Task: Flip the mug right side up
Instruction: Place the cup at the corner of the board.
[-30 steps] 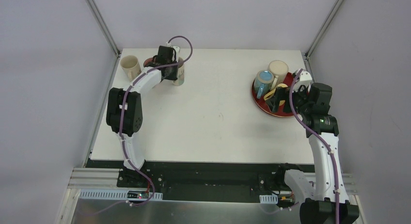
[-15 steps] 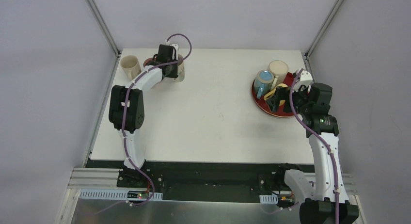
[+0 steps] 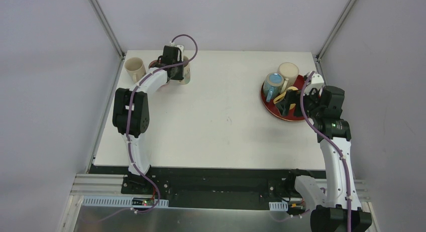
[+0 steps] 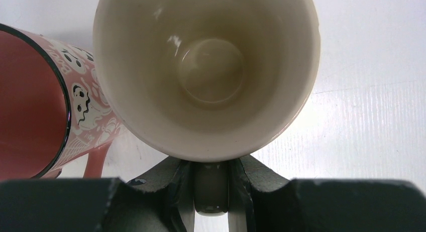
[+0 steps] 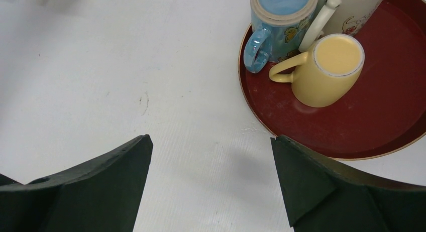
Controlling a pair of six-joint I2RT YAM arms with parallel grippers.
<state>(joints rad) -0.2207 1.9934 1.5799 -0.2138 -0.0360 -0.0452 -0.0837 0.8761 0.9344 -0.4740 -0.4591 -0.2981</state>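
A cream mug (image 4: pixel 206 71) stands mouth up, its empty inside facing the left wrist camera. My left gripper (image 4: pixel 211 192) is shut on its handle (image 4: pixel 211 184), with the jaws pressed against both sides. In the top view this mug (image 3: pixel 185 76) is at the back left of the table, under my left gripper (image 3: pixel 176 66). My right gripper (image 5: pixel 212 141) is open and empty above the table, just left of the red tray (image 5: pixel 382 126). It also shows in the top view (image 3: pixel 291 102).
A pink mug with skull print (image 4: pixel 35 101) is right beside the held mug. Another cream mug (image 3: pixel 134 67) stands at the back left corner. The red tray (image 3: pixel 269 107) holds a blue mug (image 5: pixel 281 21), a yellow mug (image 5: pixel 329 69) and a white mug (image 5: pixel 351 8), all bottom up.
My left gripper has moved the cream mug a little toward the back of the table, next to the pink mug. The right arm has not moved.
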